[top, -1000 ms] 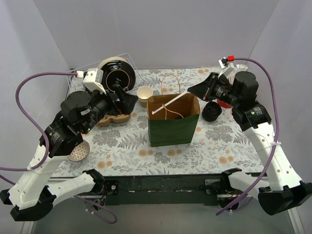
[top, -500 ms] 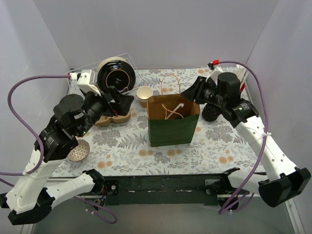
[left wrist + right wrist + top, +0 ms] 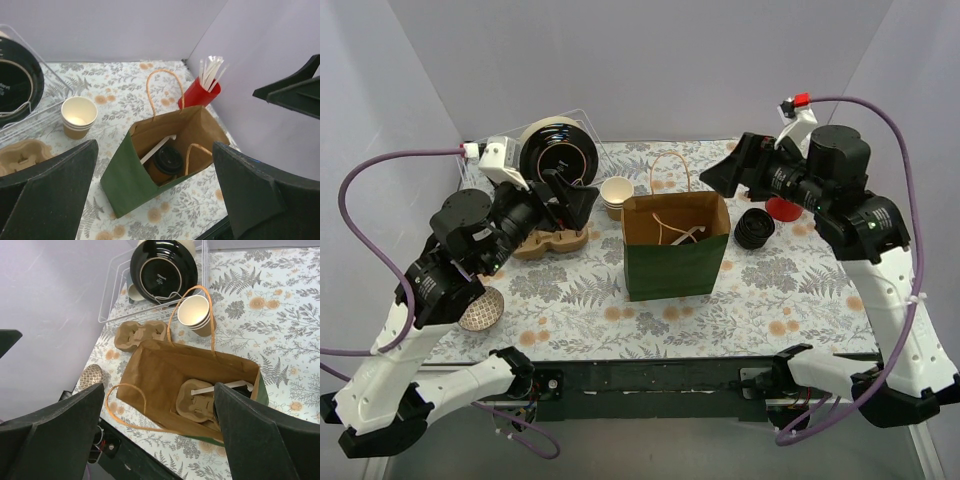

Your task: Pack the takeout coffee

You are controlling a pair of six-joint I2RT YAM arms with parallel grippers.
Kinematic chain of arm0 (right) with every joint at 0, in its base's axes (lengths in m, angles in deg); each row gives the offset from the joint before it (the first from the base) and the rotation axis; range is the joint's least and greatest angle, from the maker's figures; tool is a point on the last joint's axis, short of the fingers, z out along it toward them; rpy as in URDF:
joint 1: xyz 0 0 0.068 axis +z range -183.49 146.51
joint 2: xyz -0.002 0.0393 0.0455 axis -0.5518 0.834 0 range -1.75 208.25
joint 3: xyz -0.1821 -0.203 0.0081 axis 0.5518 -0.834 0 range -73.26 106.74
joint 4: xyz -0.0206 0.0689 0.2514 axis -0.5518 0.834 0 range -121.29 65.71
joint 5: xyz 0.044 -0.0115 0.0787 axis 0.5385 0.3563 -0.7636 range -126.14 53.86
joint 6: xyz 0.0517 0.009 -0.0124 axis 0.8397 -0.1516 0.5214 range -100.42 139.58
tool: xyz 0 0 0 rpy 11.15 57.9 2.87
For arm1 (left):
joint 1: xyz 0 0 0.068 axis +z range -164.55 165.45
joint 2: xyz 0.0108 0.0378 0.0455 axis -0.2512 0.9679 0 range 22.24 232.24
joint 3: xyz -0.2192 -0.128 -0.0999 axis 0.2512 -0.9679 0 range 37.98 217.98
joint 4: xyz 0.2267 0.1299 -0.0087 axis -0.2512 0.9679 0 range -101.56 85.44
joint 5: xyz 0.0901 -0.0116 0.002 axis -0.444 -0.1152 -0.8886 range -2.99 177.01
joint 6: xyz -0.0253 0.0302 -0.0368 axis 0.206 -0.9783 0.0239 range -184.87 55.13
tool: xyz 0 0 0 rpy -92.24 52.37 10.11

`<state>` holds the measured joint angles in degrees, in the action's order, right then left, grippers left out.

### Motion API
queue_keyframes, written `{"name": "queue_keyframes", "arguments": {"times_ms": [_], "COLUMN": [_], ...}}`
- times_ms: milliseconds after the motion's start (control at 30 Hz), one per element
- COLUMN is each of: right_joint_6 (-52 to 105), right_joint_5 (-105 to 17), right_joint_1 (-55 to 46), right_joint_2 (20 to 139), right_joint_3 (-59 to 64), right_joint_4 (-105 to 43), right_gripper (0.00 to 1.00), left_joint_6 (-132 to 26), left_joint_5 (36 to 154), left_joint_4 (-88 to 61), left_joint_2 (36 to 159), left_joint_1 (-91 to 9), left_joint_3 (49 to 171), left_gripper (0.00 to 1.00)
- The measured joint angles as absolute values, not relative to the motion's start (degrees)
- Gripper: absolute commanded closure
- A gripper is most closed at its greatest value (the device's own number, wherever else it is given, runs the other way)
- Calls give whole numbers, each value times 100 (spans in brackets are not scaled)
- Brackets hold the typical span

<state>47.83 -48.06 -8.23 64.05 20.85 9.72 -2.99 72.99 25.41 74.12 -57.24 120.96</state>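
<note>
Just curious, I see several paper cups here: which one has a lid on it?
The takeout coffee inside the green paper bag: it has a black lid. The stacked cups beside the bag are open, white inside.

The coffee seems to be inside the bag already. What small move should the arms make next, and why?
Probably draw both arms back from the paper bag. The takeout coffee stands inside it with its lid on, and the left gripper and right gripper both hang near it with jaws open and empty.

Inside the bag (image 3: pixel 675 265), takeout coffee (image 3: pixel 167 162), stacked cups (image 3: pixel 617 192) behind-left, lids (image 3: pixel 755 228) to its right
</note>
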Motion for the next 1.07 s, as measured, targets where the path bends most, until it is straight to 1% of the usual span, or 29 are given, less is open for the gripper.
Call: {"name": "queue_keyframes", "arguments": {"times_ms": [233,500,767,1067], "right_joint_6": [4947,5323,5417,5415], "right_joint_5": [-4824,-4802,-4784,-4791], "right_joint_1": [-823,-823,-823,-823], "right_joint_2": [5588,4416,4479,4556], "right_joint_3": [2070,1333,1095,1082], "right_joint_4": [1103,826,714,511], "right_gripper": [2,1,2,1], "left_joint_6": [-156,167,316,311], "left_joint_5": [7631,7998,8023,8020], "left_joint_4": [1994,1721,1601,1489], "left_joint_2": [7394,7438,7217,7101], "left_joint_1": [-5724,-5724,-5724,-5724], "left_joint_3": [12096,11960,11632,11610], "left_gripper": [2,2,2,2]}}
